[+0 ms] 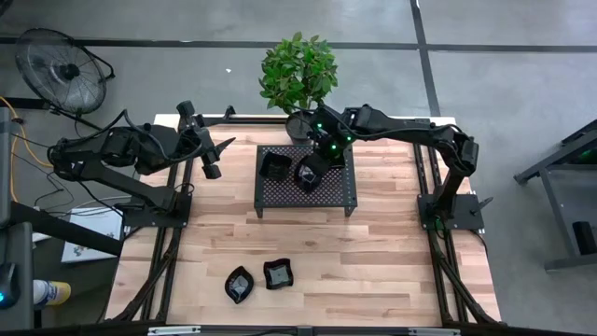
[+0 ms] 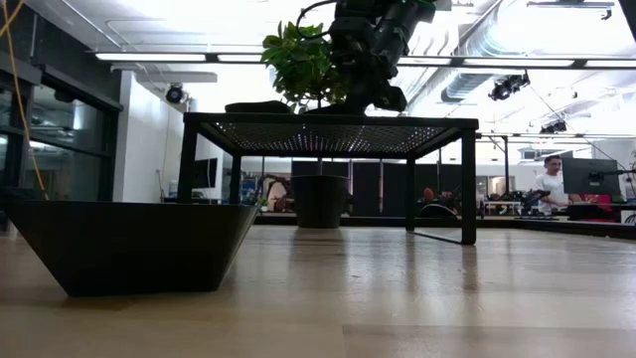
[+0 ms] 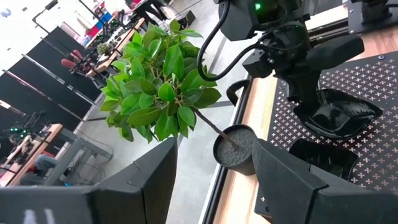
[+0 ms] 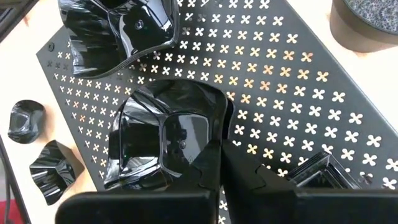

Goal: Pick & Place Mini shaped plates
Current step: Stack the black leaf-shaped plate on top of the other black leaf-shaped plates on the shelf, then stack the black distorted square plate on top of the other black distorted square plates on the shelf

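Several glossy black mini shaped plates are in view. My right gripper (image 1: 312, 166) (image 4: 219, 155) reaches over the black perforated rack (image 1: 340, 191) and is shut on a wavy-edged plate (image 4: 158, 140) (image 3: 339, 115). Another wavy plate (image 1: 273, 166) (image 4: 118, 31) lies on the rack's left part. A square plate (image 4: 323, 171) (image 3: 323, 158) rests on the rack near its far side. Two more plates (image 1: 239, 285) (image 1: 277, 273) lie on the table near its near edge. My left gripper (image 1: 215, 157) (image 3: 214, 168) hangs open over the table's far-left area and touches nothing. My right gripper pinches the wavy-edged plate by its rim wall (image 4: 217, 127), with one finger (image 4: 205, 168) inside the hollow and the other (image 4: 249, 177) outside. The fingers come slanting down from the far right. The plate sits tilted at the rack's top (image 2: 383, 96); whether it is lifted clear, I cannot tell.
A potted plant (image 1: 298, 75) in a round pot (image 3: 236, 149) stands just beyond the rack's far edge, close to my right arm. The rack stands on legs (image 2: 467, 184) above the table. In the low view one plate (image 2: 129, 244) looms close at the left. A person (image 2: 550, 184) sits far behind.
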